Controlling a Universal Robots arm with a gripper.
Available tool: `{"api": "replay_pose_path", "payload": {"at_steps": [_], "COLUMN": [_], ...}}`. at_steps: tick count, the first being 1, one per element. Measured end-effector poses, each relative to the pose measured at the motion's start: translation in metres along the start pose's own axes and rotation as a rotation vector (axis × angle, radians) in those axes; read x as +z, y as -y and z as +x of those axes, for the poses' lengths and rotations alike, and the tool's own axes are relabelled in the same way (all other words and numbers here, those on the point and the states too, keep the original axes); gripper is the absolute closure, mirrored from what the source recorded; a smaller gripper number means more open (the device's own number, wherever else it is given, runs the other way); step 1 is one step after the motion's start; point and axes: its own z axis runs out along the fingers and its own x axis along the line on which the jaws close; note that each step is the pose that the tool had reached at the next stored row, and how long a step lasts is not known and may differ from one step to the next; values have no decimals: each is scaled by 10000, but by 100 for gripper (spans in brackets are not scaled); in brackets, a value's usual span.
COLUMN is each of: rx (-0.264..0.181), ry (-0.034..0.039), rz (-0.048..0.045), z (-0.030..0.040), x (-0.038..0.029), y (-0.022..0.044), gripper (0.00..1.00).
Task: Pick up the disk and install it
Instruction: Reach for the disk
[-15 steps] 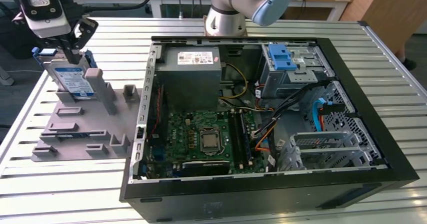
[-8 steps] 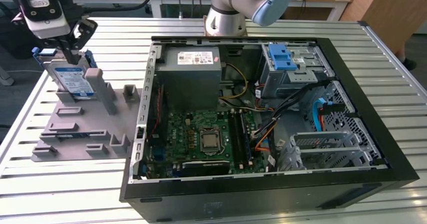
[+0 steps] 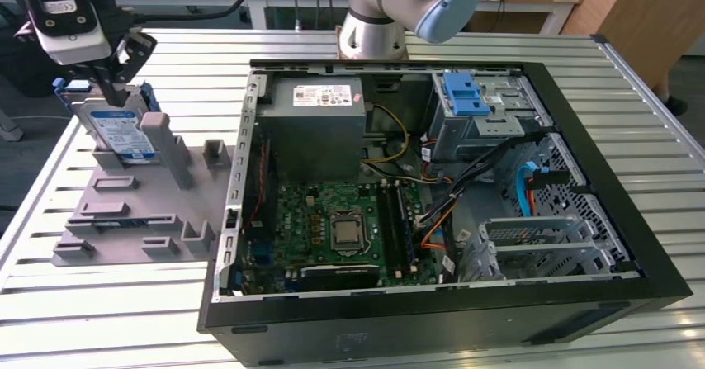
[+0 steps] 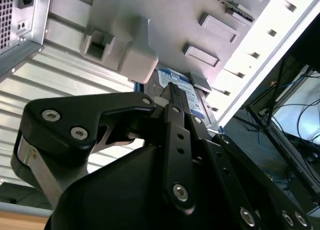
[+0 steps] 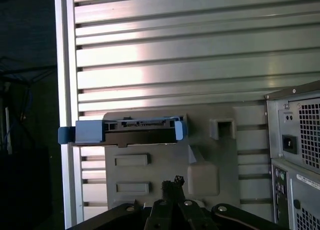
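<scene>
The disk (image 3: 119, 134) stood on edge in a slot at the far end of the grey holder plate (image 3: 132, 220), which lay on the slatted metal table (image 3: 99, 311) on the exterior view's left, just beside the open computer case (image 3: 650, 257). The gripper (image 3: 109, 90) hung right over the disk's top edge. In both wrist views its fingertips (image 5: 173, 182) looked pressed together on nothing, with the blue-framed drive (image 4: 194, 99) just beyond them.
</scene>
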Motion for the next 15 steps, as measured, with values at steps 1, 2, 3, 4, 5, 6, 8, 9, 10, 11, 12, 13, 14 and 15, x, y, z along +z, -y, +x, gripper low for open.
{"api": "replay_pose_path", "payload": {"at_steps": [1, 2, 3, 4, 5, 6, 8, 9, 10, 11, 12, 13, 14, 15], "rx": [1, 1, 1, 1, 0, -1, -3, -4, -8, -12, -13, -15, -15, -18], "ry": [1, 2, 9, 21, 40, 61, 124, 169, 241, 317, 375, 414, 448, 498], "rz": [0, 0, 0, 0, 2, 6, 6, 2, -4, -9, -13, -15, -18, -23], "z": [26, 47, 58, 65, 71, 77, 94, 103, 117, 134, 148, 159, 174, 196], "x": [4, 6, 7, 8, 8, 9, 8, 10, 10, 12, 13, 14, 16, 18], "y": [-6, -13, -21, -29, -39, -49, -67, -72, -75, -77, -79, -80, -80, -80], "gripper": [89, 89, 89, 89, 89, 89, 89, 89, 89, 89, 89, 89, 89, 89]}}
